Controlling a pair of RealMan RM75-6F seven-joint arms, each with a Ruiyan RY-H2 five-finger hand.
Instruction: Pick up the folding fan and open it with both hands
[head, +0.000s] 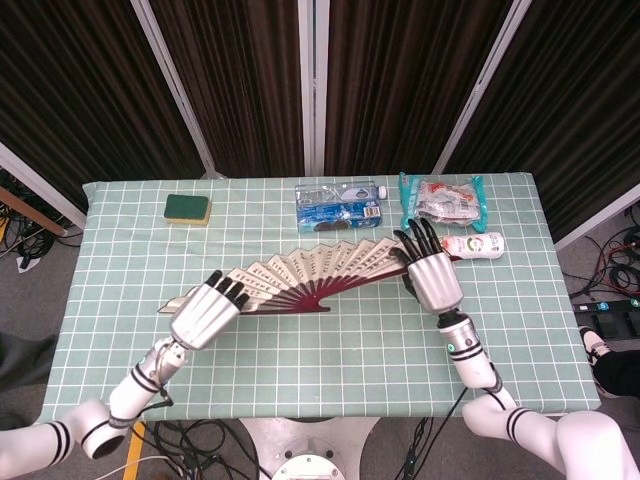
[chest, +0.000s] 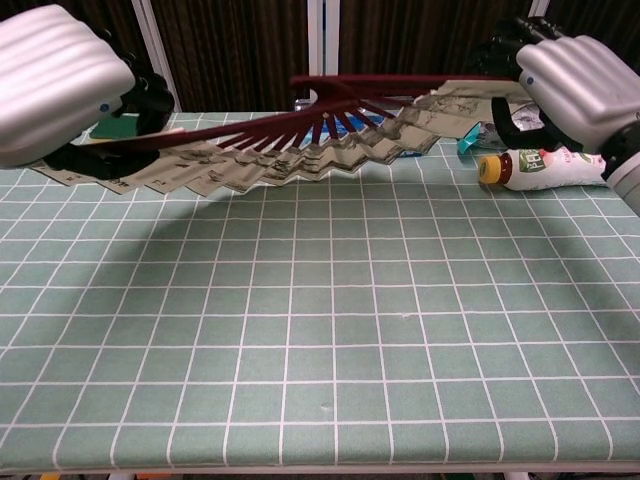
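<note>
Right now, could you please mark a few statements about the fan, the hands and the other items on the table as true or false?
1. The folding fan is spread open. True.
2. Only the right hand holds the fan. False: the left hand grips the other end as well.
3. The green sponge lies near the table's far left corner, apart from the fan. True.
4. The white bottle stands upright. False: it lies on its side by the right hand.
5. The fan lies flat on the table. False: in the chest view it is held above the cloth.
</note>
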